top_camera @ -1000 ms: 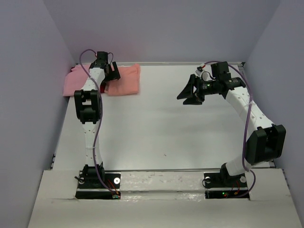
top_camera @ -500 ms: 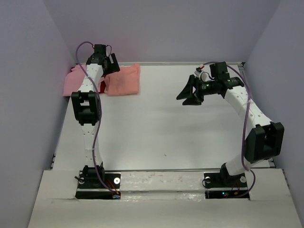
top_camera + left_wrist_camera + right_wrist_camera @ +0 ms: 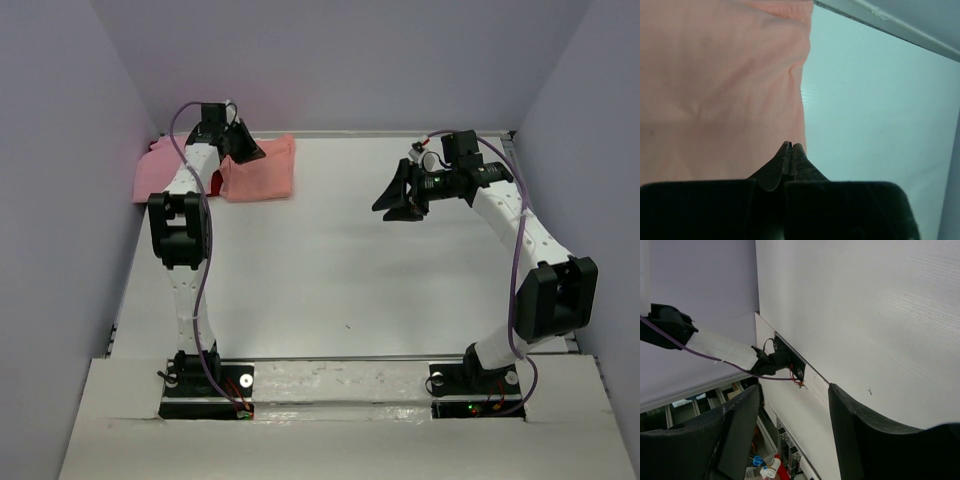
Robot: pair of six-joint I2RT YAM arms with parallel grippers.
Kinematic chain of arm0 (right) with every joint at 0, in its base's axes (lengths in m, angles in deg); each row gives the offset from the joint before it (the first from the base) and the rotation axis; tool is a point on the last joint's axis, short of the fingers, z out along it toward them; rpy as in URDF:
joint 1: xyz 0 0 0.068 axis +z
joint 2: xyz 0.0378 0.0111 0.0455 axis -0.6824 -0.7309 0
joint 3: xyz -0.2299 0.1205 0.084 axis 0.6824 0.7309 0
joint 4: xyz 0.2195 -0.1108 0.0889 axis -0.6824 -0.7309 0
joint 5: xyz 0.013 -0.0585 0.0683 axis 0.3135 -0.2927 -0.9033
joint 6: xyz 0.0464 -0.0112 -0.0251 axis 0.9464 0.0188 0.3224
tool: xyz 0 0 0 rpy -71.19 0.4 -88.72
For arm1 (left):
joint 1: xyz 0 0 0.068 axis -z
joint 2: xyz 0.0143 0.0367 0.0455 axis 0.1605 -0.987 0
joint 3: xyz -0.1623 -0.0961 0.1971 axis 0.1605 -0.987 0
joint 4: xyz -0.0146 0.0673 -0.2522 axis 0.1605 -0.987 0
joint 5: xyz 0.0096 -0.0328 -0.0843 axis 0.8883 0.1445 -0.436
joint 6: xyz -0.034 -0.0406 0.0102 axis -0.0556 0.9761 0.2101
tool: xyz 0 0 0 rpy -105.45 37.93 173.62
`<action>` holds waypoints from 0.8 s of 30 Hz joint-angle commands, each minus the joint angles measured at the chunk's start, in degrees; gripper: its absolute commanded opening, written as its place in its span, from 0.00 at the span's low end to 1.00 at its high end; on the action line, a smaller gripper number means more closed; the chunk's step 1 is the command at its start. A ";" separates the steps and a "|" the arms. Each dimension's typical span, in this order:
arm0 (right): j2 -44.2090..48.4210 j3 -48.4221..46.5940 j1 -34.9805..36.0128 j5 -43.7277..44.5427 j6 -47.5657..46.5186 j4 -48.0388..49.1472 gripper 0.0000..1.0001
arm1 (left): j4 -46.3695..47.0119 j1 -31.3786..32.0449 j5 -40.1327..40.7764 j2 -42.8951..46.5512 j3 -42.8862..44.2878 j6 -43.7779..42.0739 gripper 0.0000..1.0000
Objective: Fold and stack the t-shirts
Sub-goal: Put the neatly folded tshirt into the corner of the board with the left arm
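Left arm (image 3: 181, 226) outstretched, hand (image 3: 791, 146) closed over t-shirt (image 3: 715, 85)

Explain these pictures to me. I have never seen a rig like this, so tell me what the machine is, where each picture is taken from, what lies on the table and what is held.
These are two robot arms bolted at the near edge of a white table. One picture looks down from above and behind them. The other two come from small cameras on each wrist. In the far left corner lie a salmon-orange t-shirt and a lighter pink t-shirt. The left end effector, a two-fingered pincer, is shut in the air above the salmon-orange t-shirt; whether it has pinched any cloth I cannot tell. The right end effector hangs open over the table, holding nothing.
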 commanded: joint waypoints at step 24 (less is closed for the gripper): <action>-0.26 -1.78 -0.32 -1.56 -0.66 0.95 0.62 | 13.77 -0.44 -14.30 -9.70 -8.49 11.55 0.00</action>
